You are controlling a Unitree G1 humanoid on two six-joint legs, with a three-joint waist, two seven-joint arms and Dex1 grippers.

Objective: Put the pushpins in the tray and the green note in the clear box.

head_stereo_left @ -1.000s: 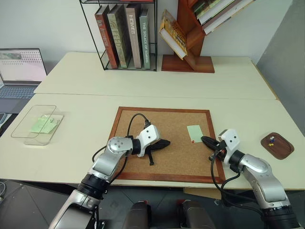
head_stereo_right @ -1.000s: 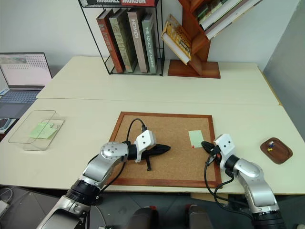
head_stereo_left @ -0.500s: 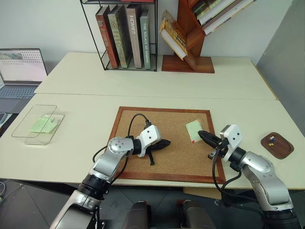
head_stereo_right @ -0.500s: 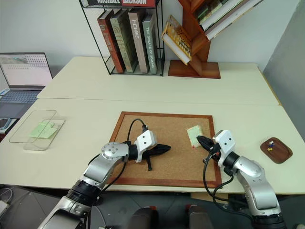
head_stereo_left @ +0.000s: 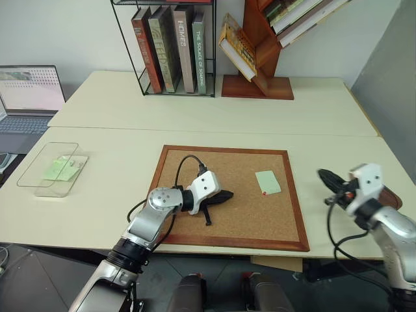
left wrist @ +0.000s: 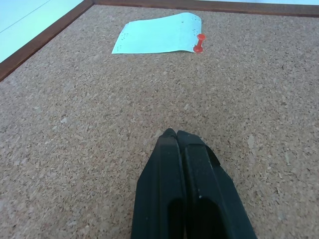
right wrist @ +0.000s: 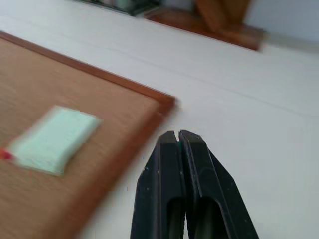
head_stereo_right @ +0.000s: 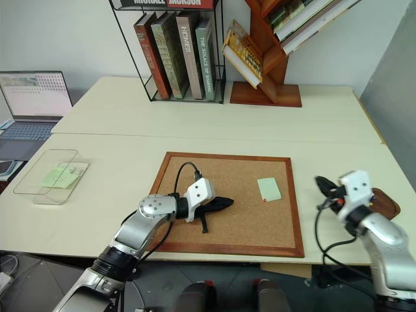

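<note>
Right hand (head_stereo_left: 323,174) shut; green note (head_stereo_left: 267,181) long axis near-far.

The small dark-brown wooden tray (head_stereo_left: 392,197) at about three o'clock on the table is mostly hidden behind the right gripper's (head_stereo_left: 323,175) white wrist housing; you see just a sliver of its rim, and what lies inside is covered. Between the closed fingertips (right wrist: 178,140) in the right wrist view there is a tiny green speck, too small to identify. At nine o'clock, the grey laptop (head_stereo_left: 27,97) is cut off by the frame edge. The right wrist view is blurred, so the pale green paper note (right wrist: 52,138) there has soft edges.
</note>
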